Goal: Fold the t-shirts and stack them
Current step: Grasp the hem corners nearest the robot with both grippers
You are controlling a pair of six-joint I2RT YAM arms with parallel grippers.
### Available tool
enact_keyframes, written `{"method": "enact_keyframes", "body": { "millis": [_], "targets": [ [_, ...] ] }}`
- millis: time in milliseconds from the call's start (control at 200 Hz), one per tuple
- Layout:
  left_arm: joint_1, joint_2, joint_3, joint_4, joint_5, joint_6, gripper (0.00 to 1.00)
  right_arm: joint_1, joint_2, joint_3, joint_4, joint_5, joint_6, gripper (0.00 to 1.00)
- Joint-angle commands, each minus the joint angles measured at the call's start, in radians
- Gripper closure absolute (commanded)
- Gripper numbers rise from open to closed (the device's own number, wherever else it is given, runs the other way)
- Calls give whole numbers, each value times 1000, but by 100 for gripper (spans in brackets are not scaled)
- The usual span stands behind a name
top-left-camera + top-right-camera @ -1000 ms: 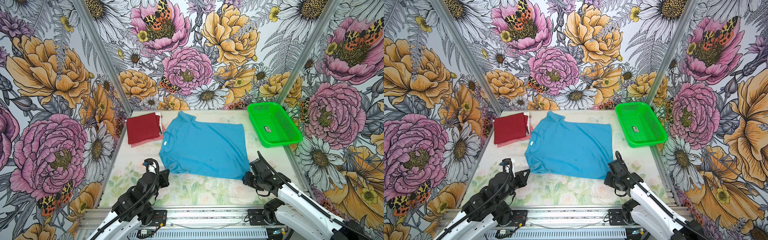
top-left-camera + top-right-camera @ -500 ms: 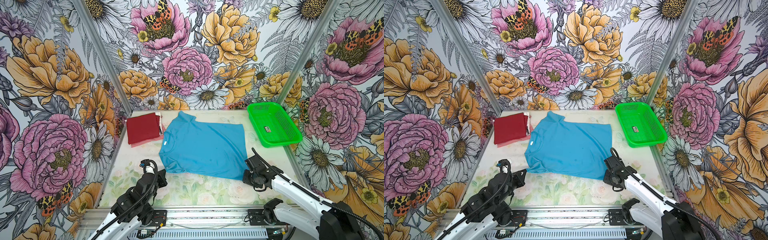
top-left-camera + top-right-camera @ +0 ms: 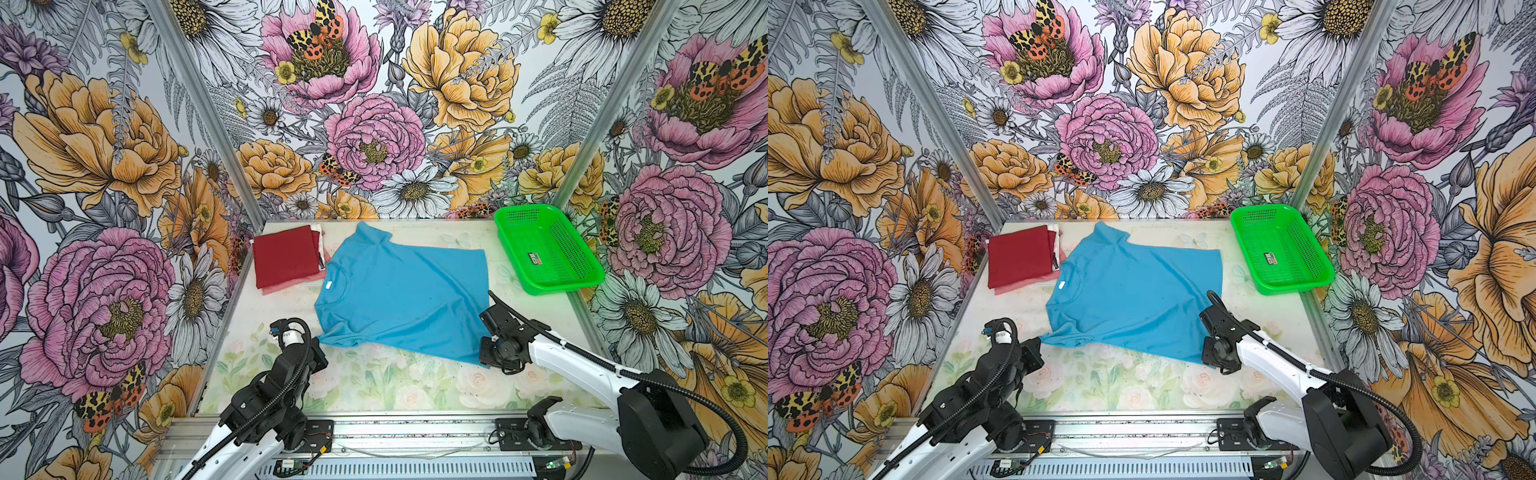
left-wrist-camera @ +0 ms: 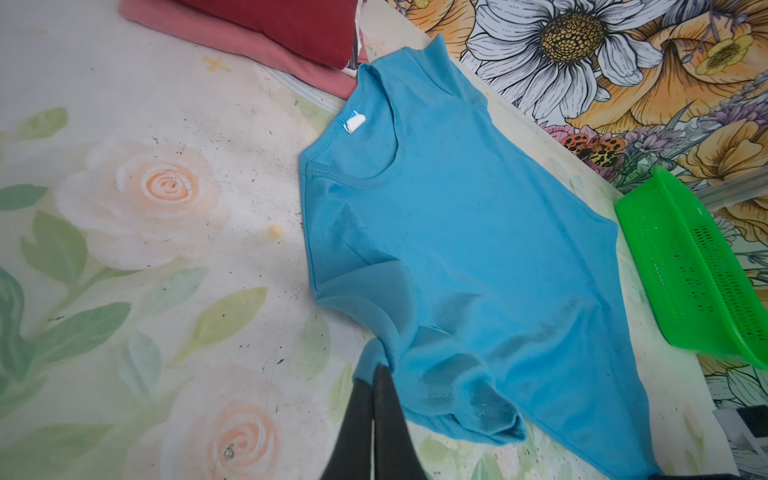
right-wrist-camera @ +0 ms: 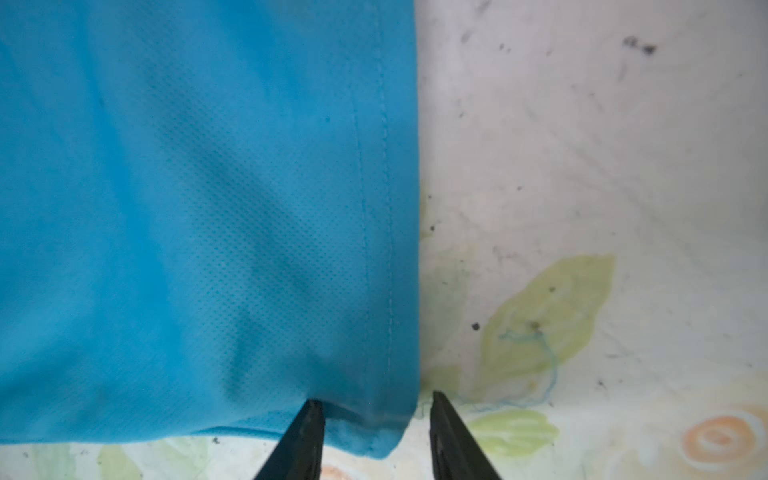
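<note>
Folded pile: one pile at the upper left of the table (image 3: 374, 382) in both top views, well apart from both arms.
Pile, counted: one maroon t-shirt (image 3: 284, 257) on top, one pink t-shirt (image 3: 289, 286) showing under its near edge, and one white cloth edge (image 3: 318, 229) at its far right corner. How many more layers lie inside cannot be told.
Left gripper (image 4: 376, 374): one, lower left of centre in both top views. Its two fingers are pressed together, pinching the tip of the near sleeve of the blue t-shirt.
Blue t-shirt (image 3: 403, 291): one, spread flat in the middle of the table, collar towards the pile, hem towards the right. Its collar side lies just beside the pink t-shirt. The pinched sleeve is bunched and wrinkled.
Right gripper (image 5: 374, 401): one, lower right of centre in both top views. Its two fingers stand spread at the near hem corner of the blue t-shirt, one over the cloth, one over bare table, clamping nothing.
Green basket (image 3: 552, 241): one, upper right, near the blue t-shirt's hem but apart from it, with a small sticker inside.
</note>
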State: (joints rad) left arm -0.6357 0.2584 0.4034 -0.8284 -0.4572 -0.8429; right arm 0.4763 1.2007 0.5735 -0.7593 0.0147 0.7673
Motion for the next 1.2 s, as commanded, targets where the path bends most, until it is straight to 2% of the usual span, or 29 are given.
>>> {"method": "enact_keyframes", "body": {
  "millis": [0,275,555,660,856,976,1116,1196],
  "targets": [
    [25,4,32,-15,-39,-9,100,25,19,31,-5,-1,17,55],
    [23,-19,31,-15,-37,-5,100,141,-27,-15,-5,1,178,57],
    [19,-23,31,-9,-34,5,100,187,-24,-41,0,24,236,60],
    [16,-28,29,-10,-39,4,100,203,-19,-43,0,18,241,66],
    [17,-41,31,-10,-43,5,100,219,-50,-56,-13,-16,245,91],
    [16,-36,33,-9,-38,4,100,222,-109,-56,-50,-20,248,100],
    [16,-26,41,-11,-43,8,100,222,-153,-26,-109,-49,213,100],
    [16,-22,51,-8,-43,13,100,223,-147,-16,-120,-128,160,100]
  ]
}}
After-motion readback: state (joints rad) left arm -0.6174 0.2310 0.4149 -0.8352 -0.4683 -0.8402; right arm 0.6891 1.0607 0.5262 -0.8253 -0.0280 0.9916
